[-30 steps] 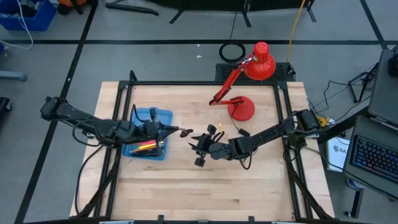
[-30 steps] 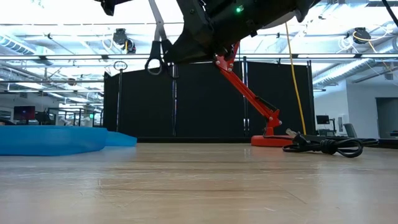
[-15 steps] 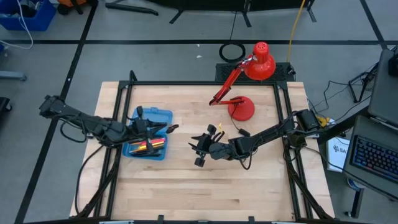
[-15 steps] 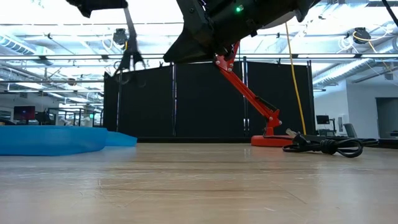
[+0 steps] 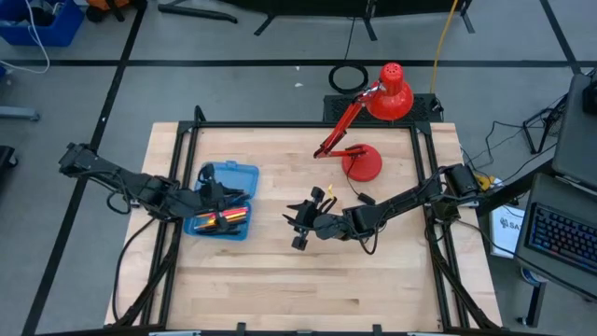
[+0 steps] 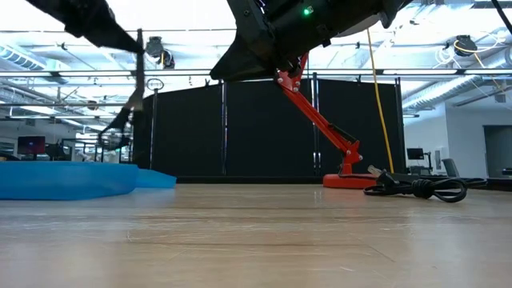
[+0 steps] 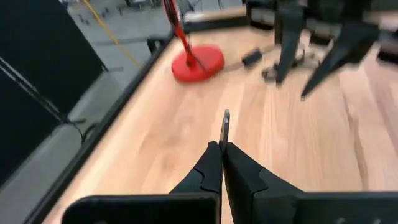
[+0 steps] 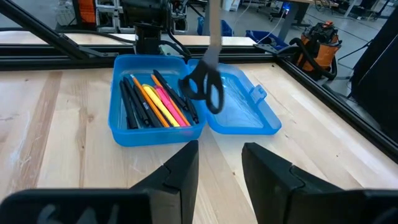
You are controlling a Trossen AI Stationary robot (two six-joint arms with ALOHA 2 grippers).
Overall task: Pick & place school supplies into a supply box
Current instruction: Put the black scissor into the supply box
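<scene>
Left hand (image 5: 227, 194), closed on the scissors (image 8: 205, 84), hangs them above the open blue supply box (image 5: 224, 213) at the desk's (image 5: 373, 280) left. Right hand (image 5: 300, 224), open and empty, hovers mid-desk.

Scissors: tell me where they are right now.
The scissors hang blades-up from the shut left gripper on the table's left side, above the open blue supply box with pens in its tray.
</scene>
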